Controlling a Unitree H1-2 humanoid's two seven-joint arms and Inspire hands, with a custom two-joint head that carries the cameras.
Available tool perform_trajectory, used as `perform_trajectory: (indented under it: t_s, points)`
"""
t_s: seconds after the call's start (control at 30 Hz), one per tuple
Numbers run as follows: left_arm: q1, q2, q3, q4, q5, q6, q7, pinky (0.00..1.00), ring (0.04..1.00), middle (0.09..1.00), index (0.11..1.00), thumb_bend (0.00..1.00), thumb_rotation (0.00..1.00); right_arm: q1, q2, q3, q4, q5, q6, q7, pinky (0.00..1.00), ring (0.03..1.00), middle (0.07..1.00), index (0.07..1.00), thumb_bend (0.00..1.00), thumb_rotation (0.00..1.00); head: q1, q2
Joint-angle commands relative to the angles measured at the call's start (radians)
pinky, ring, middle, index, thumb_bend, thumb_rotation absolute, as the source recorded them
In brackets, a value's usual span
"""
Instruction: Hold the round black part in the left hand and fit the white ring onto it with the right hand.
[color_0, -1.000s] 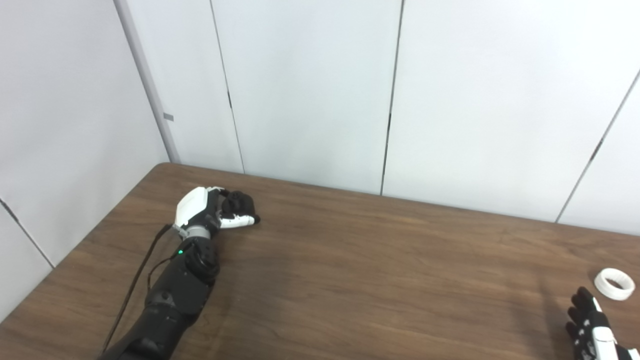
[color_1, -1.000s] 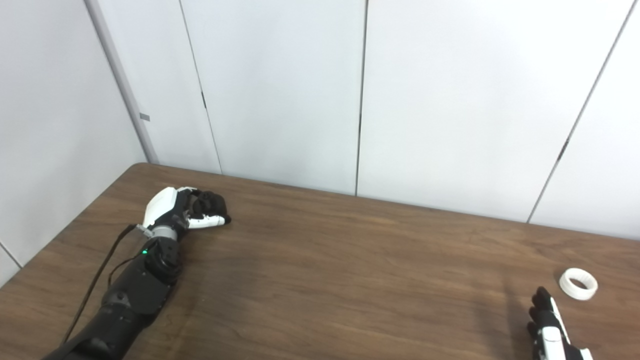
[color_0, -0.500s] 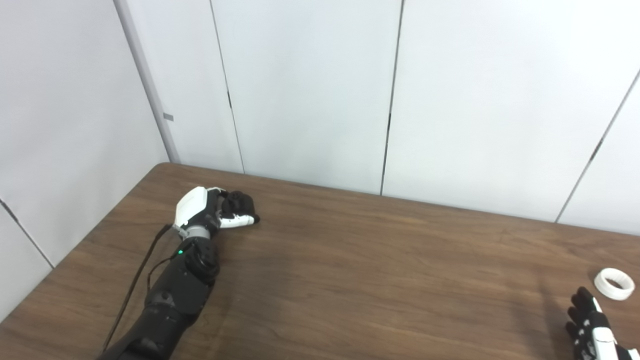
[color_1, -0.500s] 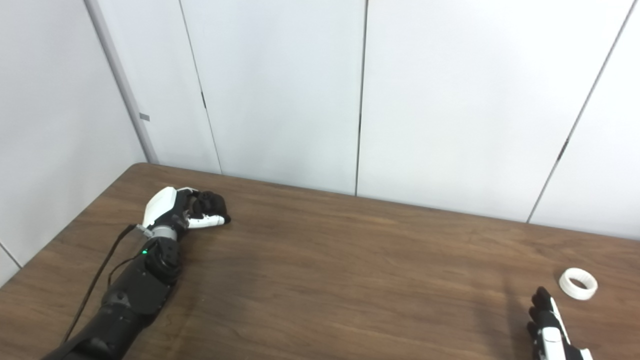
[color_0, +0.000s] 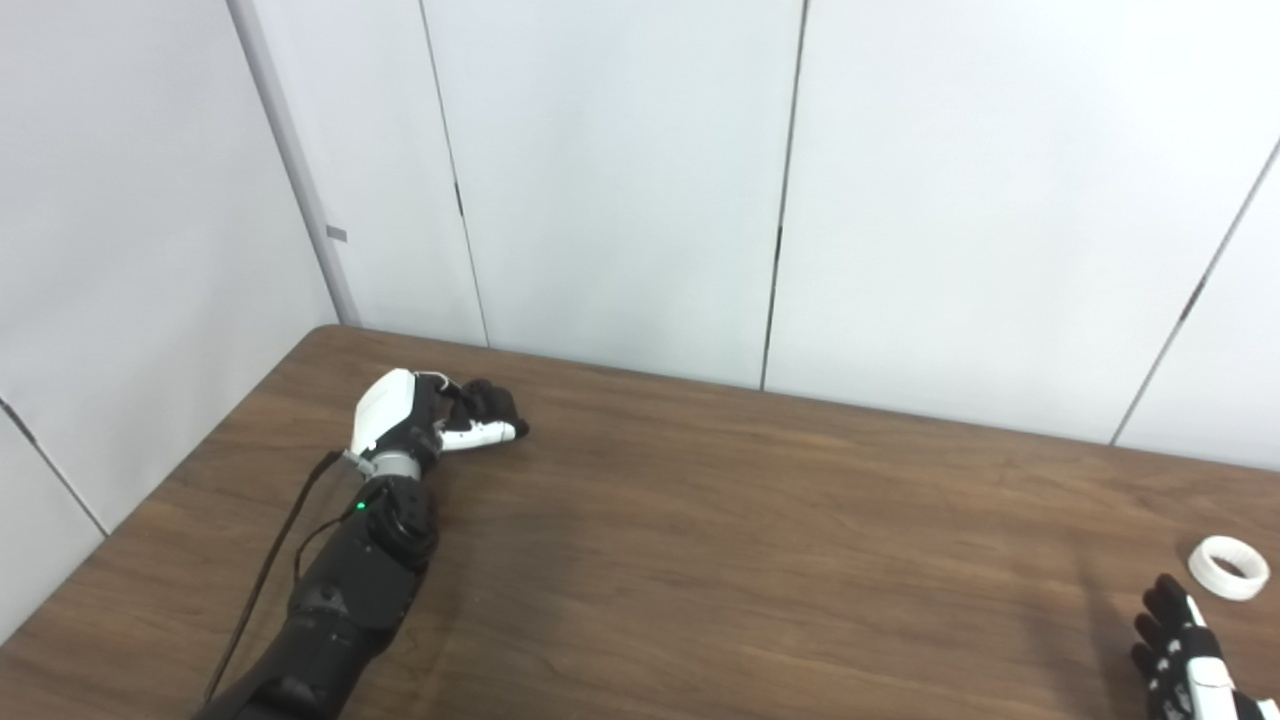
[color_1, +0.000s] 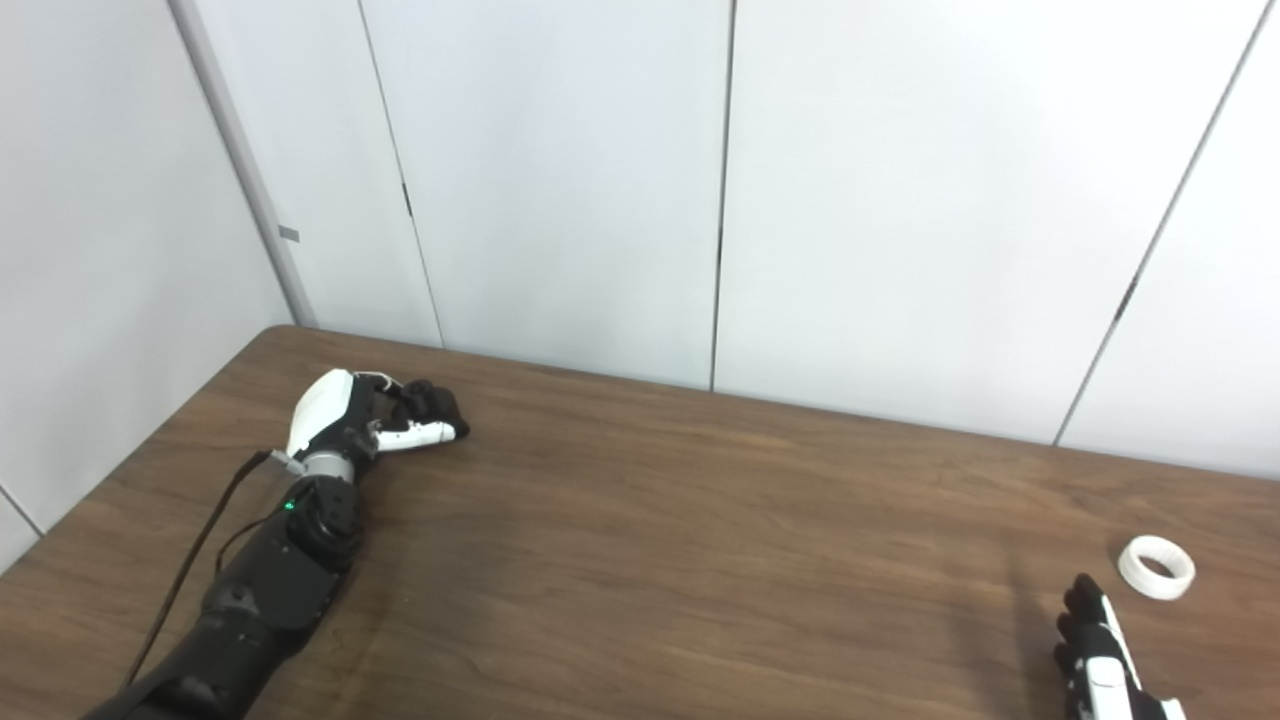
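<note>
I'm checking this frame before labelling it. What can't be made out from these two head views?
- Round black part: in both views the left hand has its fingers curled over something dark; part and black fingers blend, so the grasp can't be confirmed.
- Right hand: cut off by the bottom edge in both views; only the fingers show, apart from the white ring.
- The ring's inner detail: too small.
- The table: its right end is cropped.

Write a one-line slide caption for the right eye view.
Left hand curled around a dark object at the table's far left; white ring lies untouched beside the right hand.
</note>
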Motion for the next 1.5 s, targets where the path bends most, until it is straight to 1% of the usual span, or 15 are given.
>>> perform_trajectory:
  t_s: [0.0,0.2,0.33,0.43,0.57,0.63,0.73,0.8,0.93,1.1,1.33,1.47]
  points:
    - [-0.027,0.019,0.003,-0.011,-0.004,-0.016,0.013,0.98,0.893,0.784,0.486,0.52,0.06,-0.001,-0.011,-0.001,-0.003,0.000,-0.002,0.005,1.00,1.000,0.999,1.000,0.40,1.00,0.002,0.000]
    - [-0.024,0.023,0.001,-0.011,-0.006,-0.031,0.019,0.97,0.883,0.774,0.486,0.52,0.06,-0.003,-0.008,-0.003,-0.001,-0.007,-0.001,-0.002,1.00,1.000,0.991,1.000,0.39,1.00,-0.001,0.002]
    - [-0.003,0.022,0.001,-0.064,-0.008,-0.027,0.002,0.94,0.881,0.771,0.486,0.52,0.06,-0.003,-0.004,-0.003,-0.003,-0.010,0.003,-0.005,1.00,0.997,0.980,1.000,0.38,1.00,-0.005,0.005]
    - [0.016,0.022,-0.014,-0.103,0.003,-0.043,-0.004,0.91,0.869,0.764,0.486,0.52,0.06,-0.003,-0.005,0.000,0.003,-0.017,-0.007,-0.004,1.00,0.993,0.984,1.000,0.37,1.00,-0.012,0.007]
    - [0.041,0.006,-0.046,-0.211,0.028,-0.016,-0.030,0.89,0.883,0.773,0.487,0.52,0.06,-0.004,0.002,0.002,0.007,-0.011,-0.009,-0.002,1.00,0.993,0.984,1.000,0.37,1.00,-0.024,0.011]
    - [0.053,0.000,-0.066,-0.257,0.045,-0.024,-0.035,0.92,0.887,0.774,0.487,0.52,0.06,-0.005,0.003,0.004,0.009,-0.014,-0.008,-0.003,1.00,0.993,0.987,1.000,0.38,1.00,-0.027,0.012]
    - [0.077,-0.012,-0.104,-0.336,0.081,-0.041,-0.043,0.99,0.866,0.759,0.486,0.52,0.06,-0.008,0.007,0.006,0.010,-0.018,-0.003,-0.007,1.00,0.985,0.984,0.995,0.40,1.00,-0.034,0.014]
    - [0.088,-0.017,-0.124,-0.376,0.104,-0.041,-0.053,0.99,0.854,0.746,0.485,0.52,0.06,-0.009,0.008,0.008,0.010,-0.021,0.000,-0.009,1.00,0.989,0.987,0.999,0.40,1.00,-0.039,0.017]
    - [0.117,-0.044,-0.155,-0.475,0.126,-0.021,-0.100,1.00,0.855,0.753,0.486,0.52,0.06,-0.012,0.012,0.012,0.017,-0.026,-0.007,-0.013,1.00,0.984,0.977,0.994,0.40,1.00,-0.059,0.019]
    - [0.170,-0.100,-0.167,-0.603,0.113,0.017,-0.179,1.00,0.881,0.770,0.487,0.52,0.06,-0.013,0.024,0.017,0.016,-0.029,-0.009,-0.020,1.00,0.980,0.973,0.994,0.39,1.00,-0.091,0.026]
    - [0.244,-0.143,-0.225,-0.755,0.156,0.002,-0.260,1.00,0.870,0.765,0.486,0.52,0.06,-0.019,0.038,0.026,0.012,-0.050,0.008,-0.035,1.00,0.978,0.970,0.989,0.44,1.00,-0.140,0.040]
    - [0.279,-0.159,-0.255,-0.802,0.182,-0.011,-0.279,1.00,0.864,0.761,0.485,0.52,0.06,-0.025,0.049,0.028,0.010,-0.052,0.010,-0.045,1.00,0.972,0.961,0.978,0.46,1.00,-0.161,0.048]
